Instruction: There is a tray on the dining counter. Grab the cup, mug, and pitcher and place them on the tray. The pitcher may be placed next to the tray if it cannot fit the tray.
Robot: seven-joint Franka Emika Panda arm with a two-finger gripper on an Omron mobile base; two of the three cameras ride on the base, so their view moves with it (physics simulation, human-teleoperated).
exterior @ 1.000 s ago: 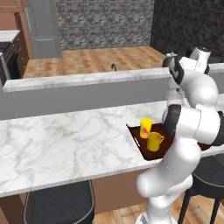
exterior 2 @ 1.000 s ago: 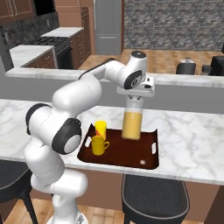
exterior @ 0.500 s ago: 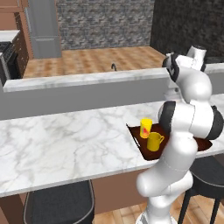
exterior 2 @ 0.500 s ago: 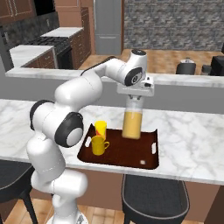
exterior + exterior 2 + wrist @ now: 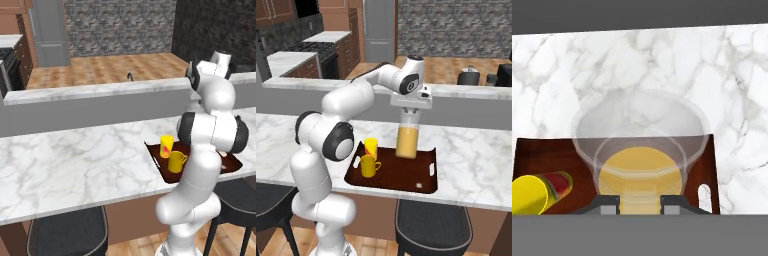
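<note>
This was a rendered home kitchen: a marble tabletop [image 5: 471, 160] with black stools [image 5: 431, 220] along its near edge, a stove [image 5: 311, 50] and wooden cabinets [image 5: 348, 42] at the far left, a steel refrigerator [image 5: 49, 32], a stone-tiled back wall [image 5: 117, 25] and wood flooring [image 5: 105, 70].

the dark brown tray [image 5: 406, 177] lies flat on the white marble dining counter [image 5: 471, 165], near its front edge. the yellow cup [image 5: 371, 147] with its red mark and the plain yellow mug [image 5: 369, 166] stand upright at one end of the tray. the clear pitcher [image 5: 407, 135], part-filled with orange juice, is upright over the tray's back part.
</note>
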